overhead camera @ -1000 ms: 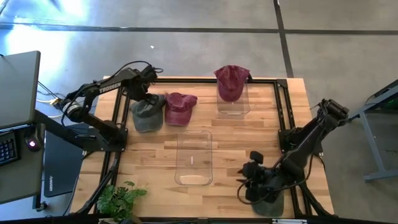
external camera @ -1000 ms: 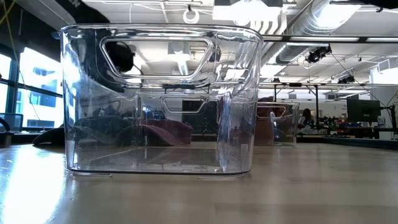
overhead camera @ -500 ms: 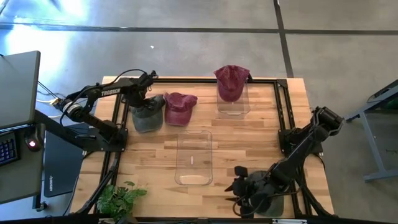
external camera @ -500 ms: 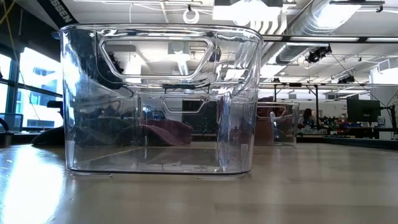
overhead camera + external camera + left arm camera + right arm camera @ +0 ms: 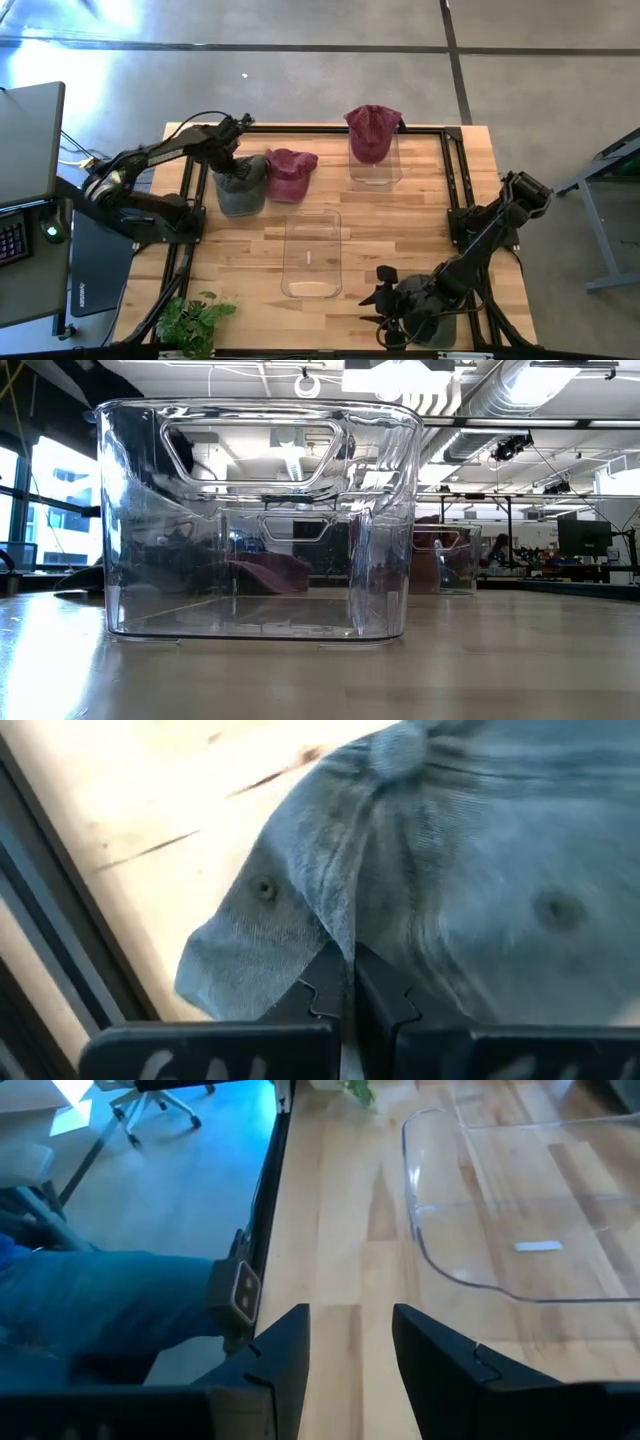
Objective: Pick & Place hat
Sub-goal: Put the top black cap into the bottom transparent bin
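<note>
A grey hat (image 5: 241,186) lies on the table at the far left, and my left gripper (image 5: 233,162) is shut on its cloth (image 5: 480,870). A maroon hat (image 5: 290,173) lies right beside it. Another maroon hat (image 5: 372,130) sits on top of the far clear bin (image 5: 376,172). A second clear bin (image 5: 312,252) stands mid-table. My right gripper (image 5: 378,298) is open near the front right edge with bare wood between its fingers (image 5: 350,1320). A greyish hat (image 5: 100,1305) with a strap buckle lies beside it. My left gripper pinches a raised fold of the grey hat's crown (image 5: 338,925) between its two fingers. The fingers come from above, slanting down. The rest of the hat lies on the table.
The near clear bin (image 5: 260,520) fills the low view, with the far bin (image 5: 445,560) behind it. A black frame rail (image 5: 450,180) runs around the tabletop. A potted plant (image 5: 190,320) stands at the near left corner. Bare wood lies between the bins.
My left gripper has come down a little onto the grey hat and shut on a fold of its cloth. My right gripper has moved toward the table's near left, staying open.
</note>
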You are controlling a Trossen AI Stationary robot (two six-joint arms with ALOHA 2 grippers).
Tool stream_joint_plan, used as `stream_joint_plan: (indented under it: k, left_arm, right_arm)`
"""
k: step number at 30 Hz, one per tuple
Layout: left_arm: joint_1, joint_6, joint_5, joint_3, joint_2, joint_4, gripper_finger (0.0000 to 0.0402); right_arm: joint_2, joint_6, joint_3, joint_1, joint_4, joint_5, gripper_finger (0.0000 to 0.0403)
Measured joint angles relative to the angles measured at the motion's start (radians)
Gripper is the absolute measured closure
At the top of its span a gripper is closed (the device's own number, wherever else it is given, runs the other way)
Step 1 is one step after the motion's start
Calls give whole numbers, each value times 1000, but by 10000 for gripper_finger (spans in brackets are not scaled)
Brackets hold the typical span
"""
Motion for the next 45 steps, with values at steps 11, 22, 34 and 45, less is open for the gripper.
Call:
stream_joint_plan:
  k: [11,22,34,45]
  left_arm:
    - [-181,-36,72,0,-593,3,401]
    - [-412,-95,74,-9,-1000,48,401]
    - [-638,-138,86,-393,-1016,731,401]
    - [-991,22,-271,-487,-803,1076,401]
  right_arm:
    - [0,-18,0,-1,0,68,263]
    - [1,-296,0,-142,181,134,243]
    - [1,-576,39,-401,416,127,154]
    - [1,-614,167,-562,296,62,153]
